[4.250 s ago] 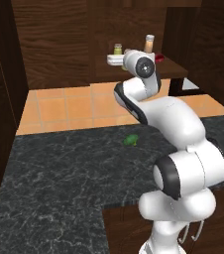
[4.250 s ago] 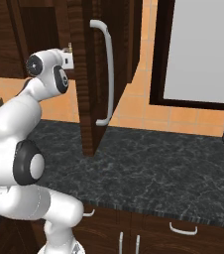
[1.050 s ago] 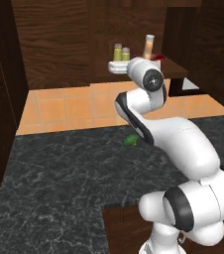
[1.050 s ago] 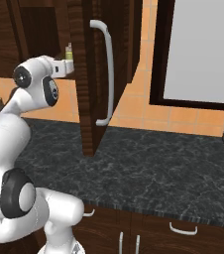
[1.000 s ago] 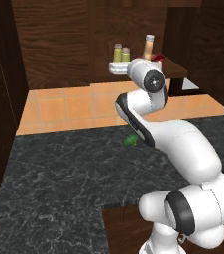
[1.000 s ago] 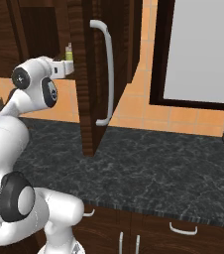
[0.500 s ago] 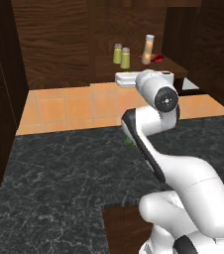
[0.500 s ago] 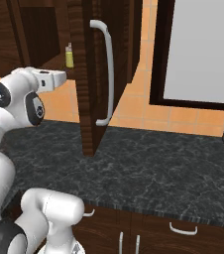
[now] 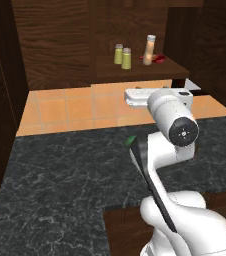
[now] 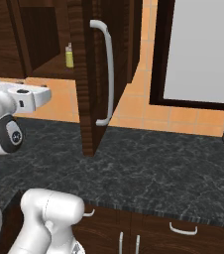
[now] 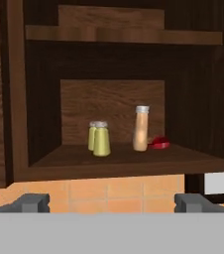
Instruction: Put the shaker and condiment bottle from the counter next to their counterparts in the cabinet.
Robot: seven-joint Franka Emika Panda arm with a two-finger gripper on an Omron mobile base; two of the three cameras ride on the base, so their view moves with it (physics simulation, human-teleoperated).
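Your jaws are wide open, empty. The 2 shakers (image 11: pixel 99 139) and peach bottle (image 11: pixel 141 128) look light and tippy; grab low.

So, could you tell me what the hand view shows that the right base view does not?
Hand view: the dark fingertips of the hand, wide apart; two yellow-green shakers side by side on the cabinet shelf; the peach bottle upright to their right; the red bottle next to it.
Right base view: the cabinet door with its white handle, and the black counter.
Both: a shaker on that shelf, and orange wall tiles.
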